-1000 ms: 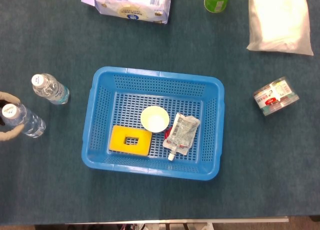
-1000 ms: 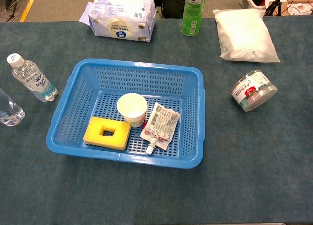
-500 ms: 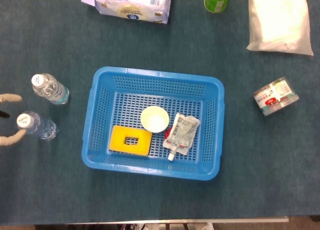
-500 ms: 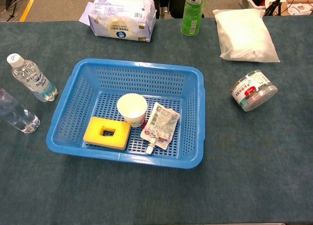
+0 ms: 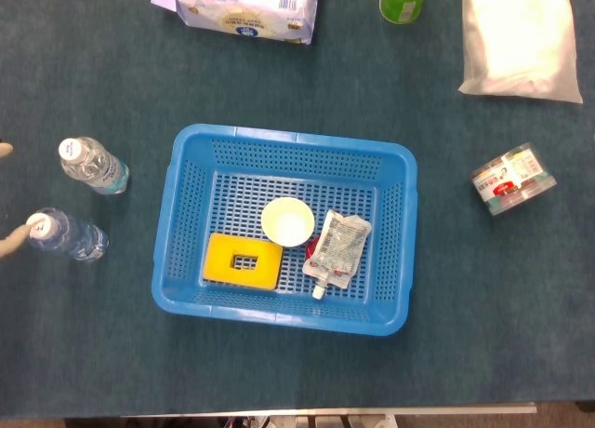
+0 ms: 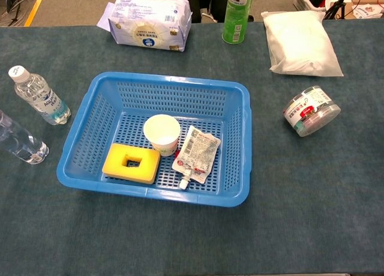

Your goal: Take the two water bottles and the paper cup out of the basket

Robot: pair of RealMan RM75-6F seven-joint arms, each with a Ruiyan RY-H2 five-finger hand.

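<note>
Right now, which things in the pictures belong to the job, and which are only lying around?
Job: basket; cup, in the basket; far bottle and near bottle, both out on the table; left hand at the picture's edge.

Lying about: sponge; pouch; tissue pack; green can; white bag; round tub.

Two clear water bottles [image 5: 82, 201] upright left of blue basket [image 5: 400, 251], white paper cup [image 5: 287, 220] upright inside

The head camera is looking straight down; the chest camera is peering obliquely forward, both sharing the blue perforated plastic basket [image 5: 285, 228] [image 6: 157, 136].
</note>
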